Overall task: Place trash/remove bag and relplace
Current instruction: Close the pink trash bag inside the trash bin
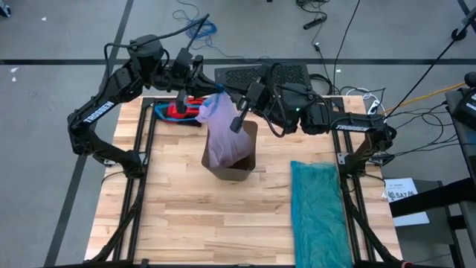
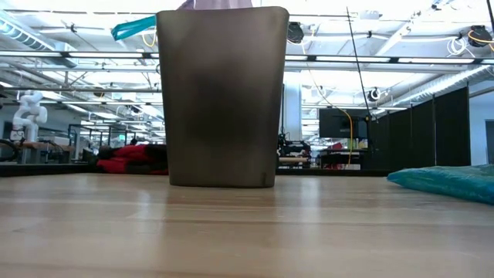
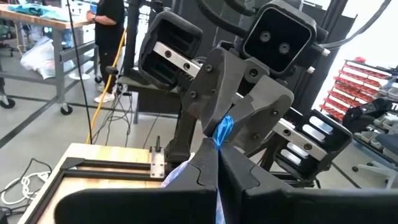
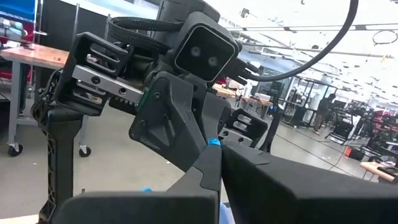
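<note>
The pale lilac bag (image 1: pixel 221 130) stands up out of the dark bin (image 1: pixel 236 160) in the middle of the table; its neck is gathered, with a blue strip (image 1: pixel 211 99) at the top. Both grippers meet tip to tip above the bin's far-left rim: the left gripper (image 1: pixel 209 89) comes from the far left, the right gripper (image 1: pixel 230 103) from the right, each shut on that strip. In the low view the bin (image 2: pixel 222 96), the bag's top (image 2: pixel 220 4) and a blue strip end (image 2: pixel 133 28) show. The trash is out of view. My left gripper pinches the bag's blue strip (image 3: pixel 222 132) between its two shut fingers (image 3: pixel 186 180), coming roughly level from the table's far-left side. The bag hangs below the fingers, with its lower part in the bin. My right gripper pinches the same blue strip (image 4: pixel 213 143) between its shut fingers (image 4: pixel 261 174), facing the left gripper from the table's right. Only a small bit of blue shows beyond the fingertips. The gathered bag top is lifted above the bin's rim.
A red glove (image 1: pixel 182 112) lies at the far-left of the table, behind the bin. A teal-green plastic bag (image 1: pixel 320 212) lies flat along the right side. Bare wood (image 1: pixel 178 216) stretches in front of the bin. Black frame rails (image 1: pixel 137 179) border the table.
</note>
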